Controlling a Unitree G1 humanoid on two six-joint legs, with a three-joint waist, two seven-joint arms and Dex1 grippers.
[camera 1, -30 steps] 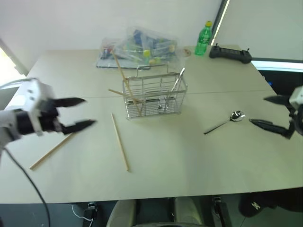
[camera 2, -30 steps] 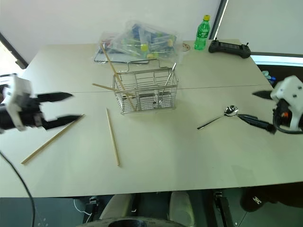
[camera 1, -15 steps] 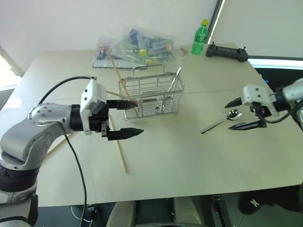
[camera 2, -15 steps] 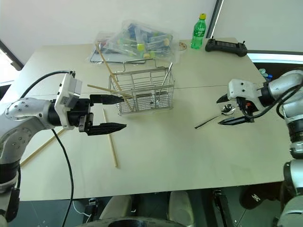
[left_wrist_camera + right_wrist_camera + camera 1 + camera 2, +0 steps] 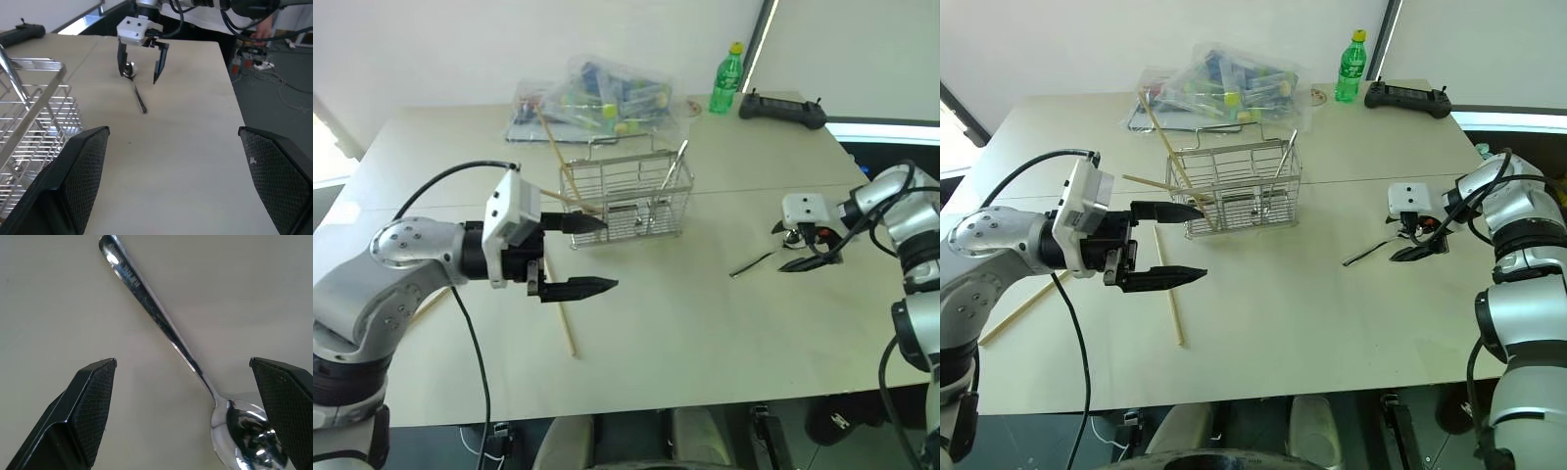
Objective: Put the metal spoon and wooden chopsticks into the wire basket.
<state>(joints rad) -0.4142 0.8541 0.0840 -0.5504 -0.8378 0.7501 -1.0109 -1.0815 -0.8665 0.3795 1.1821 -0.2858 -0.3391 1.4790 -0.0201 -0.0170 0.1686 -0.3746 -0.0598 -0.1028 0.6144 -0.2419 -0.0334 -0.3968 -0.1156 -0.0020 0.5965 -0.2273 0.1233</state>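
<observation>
The big pale desk (image 5: 705,323) holds everything. At its far side lies a clear plastic bag (image 5: 607,93) full of colourful things, with a green bottle (image 5: 726,66) and a black controller (image 5: 781,108) near the far right corner.

The wire basket (image 5: 625,196) stands upright near the middle of the desk. Two wooden chopsticks (image 5: 556,147) already lean in it and poke out over its left side, and a shiny thing leans at its right end. Another chopstick (image 5: 558,304) lies flat on the desk in front of the basket's left end. One more chopstick (image 5: 1013,308) lies near the left edge, partly hidden by the left arm.

The left pincer (image 5: 587,255) hangs above the desk just left of the basket, pointing to the right. Its two black fingers are spread wide and it grasps nothing.

The metal spoon (image 5: 166,330) lies flat on the desk, well to the right of the basket. The right pincer (image 5: 138,62) points down over the spoon's bowl end. Its fingers are wide apart, one on each side of the spoon, and they are not squeezing it
</observation>
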